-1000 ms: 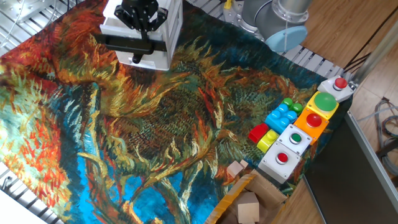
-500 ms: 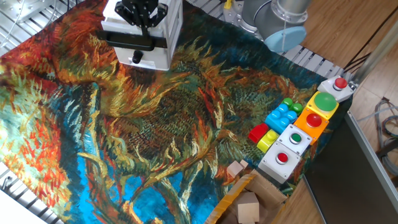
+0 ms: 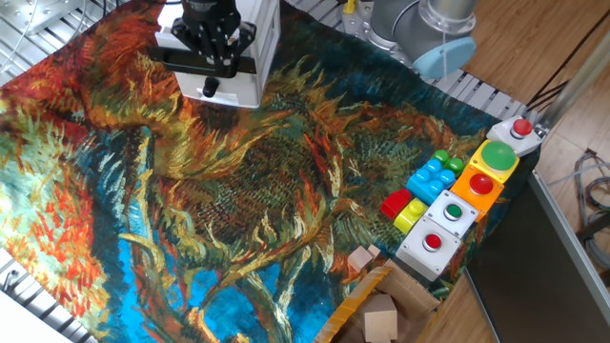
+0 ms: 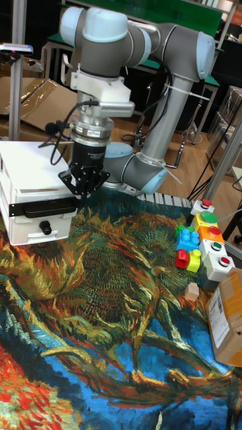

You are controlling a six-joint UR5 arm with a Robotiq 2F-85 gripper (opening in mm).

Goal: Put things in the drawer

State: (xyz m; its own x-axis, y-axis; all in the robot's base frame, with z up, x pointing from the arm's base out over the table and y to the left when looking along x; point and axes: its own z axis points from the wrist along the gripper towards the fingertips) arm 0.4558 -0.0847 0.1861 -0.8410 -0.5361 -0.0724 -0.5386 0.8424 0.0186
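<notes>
A small pale wood cube lies on the patterned cloth near the front right, also seen in the tall fixed view as the cube. A second cube sits inside the cardboard box. The white cabinet stands at the far left, and the dark front of its drawer lies nearly flush with it. My gripper hangs over the drawer front, fingers pointing down and shut with nothing between them. In the tall fixed view the gripper touches the right end of the drawer front.
Coloured toy bricks and a row of button boxes line the right edge. The brown cardboard box stands at the front right corner. The arm's base sits behind the cloth.
The drawer's dark front has slid back toward the cabinet, and the gripper has moved a little toward the front. The cubes have not moved.
</notes>
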